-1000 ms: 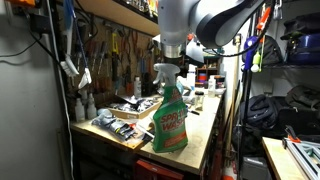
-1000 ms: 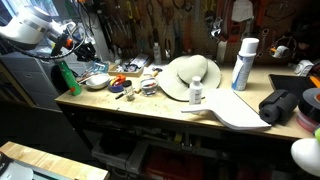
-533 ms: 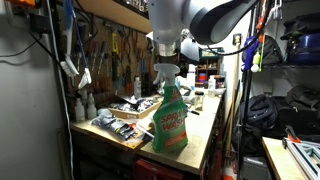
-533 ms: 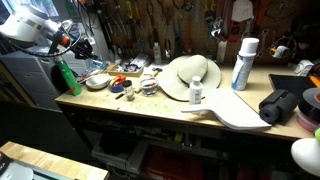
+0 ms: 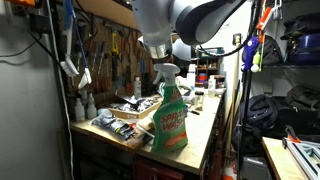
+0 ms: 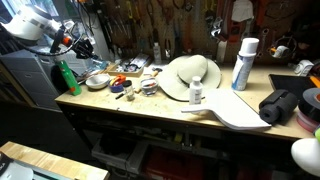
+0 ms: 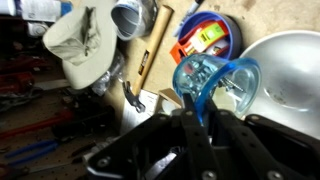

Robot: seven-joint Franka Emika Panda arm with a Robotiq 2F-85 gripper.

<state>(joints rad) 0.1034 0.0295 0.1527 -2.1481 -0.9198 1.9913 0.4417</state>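
In the wrist view my gripper (image 7: 200, 108) is shut on the rim of a translucent blue cup (image 7: 222, 76) and holds it above the workbench. Below the cup lie a silver metal bowl (image 7: 290, 70) and a blue bowl (image 7: 205, 32) with orange and green items. A beige hat (image 7: 82, 42) and a wooden-handled hammer (image 7: 145, 68) lie further off. In an exterior view the gripper (image 6: 78, 42) hangs over the bench's end, above a green spray bottle (image 6: 65, 78) and the silver bowl (image 6: 97, 82). The green spray bottle (image 5: 170, 115) is also prominent in the second exterior view.
The wooden workbench (image 6: 150, 105) carries the hat (image 6: 190, 75), a white spray can (image 6: 243, 63), a small white bottle (image 6: 196, 93), a pale board (image 6: 240, 112) and a black foam-like roll (image 6: 282, 105). Tools hang on the back wall (image 6: 150, 25). A tray of tools (image 5: 120, 125) sits by the bottle.
The arm has shifted leftward in the exterior view with the large green bottle, still carrying the blue cup. The things on the bench have not moved.
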